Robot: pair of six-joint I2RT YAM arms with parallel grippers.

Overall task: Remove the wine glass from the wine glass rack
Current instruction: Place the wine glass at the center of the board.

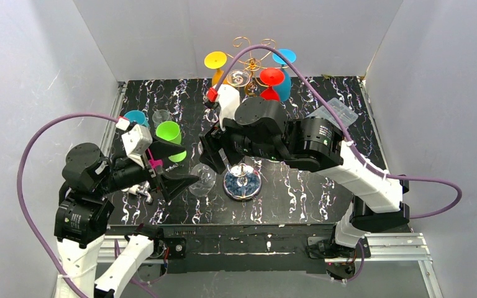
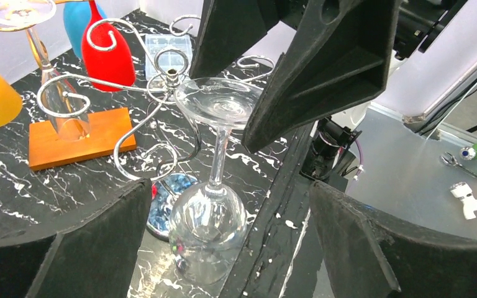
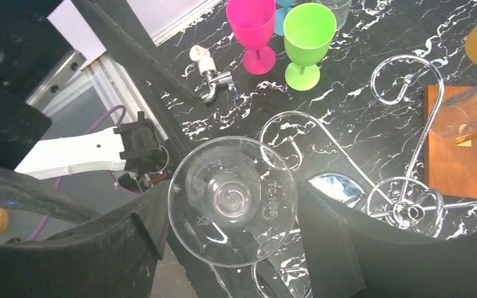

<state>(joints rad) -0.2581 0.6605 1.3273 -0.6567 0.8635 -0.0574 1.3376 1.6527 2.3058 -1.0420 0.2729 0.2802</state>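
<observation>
— Wine glass [image 2: 208,226], the clear stemmed one: where is it?
— Upside down, bowl low and foot up, just left of the pole of the silver scroll-wire wine glass rack [image 1: 243,183] with the round bluish base, by the near edge of the black marbled table [image 2: 12,186].
— And the right gripper [image 3: 231,208]?
— Above it, its two black fingers pressed to the foot's rim on opposite sides, pinching the foot.
— Does the foot rest on a scroll arm?
— Hard to say; the fingers hide that spot.
— And the left gripper [image 2: 228,189]?
— Jaws spread wide, one finger on each side of the bowl, both apart from the wine glass.
</observation>
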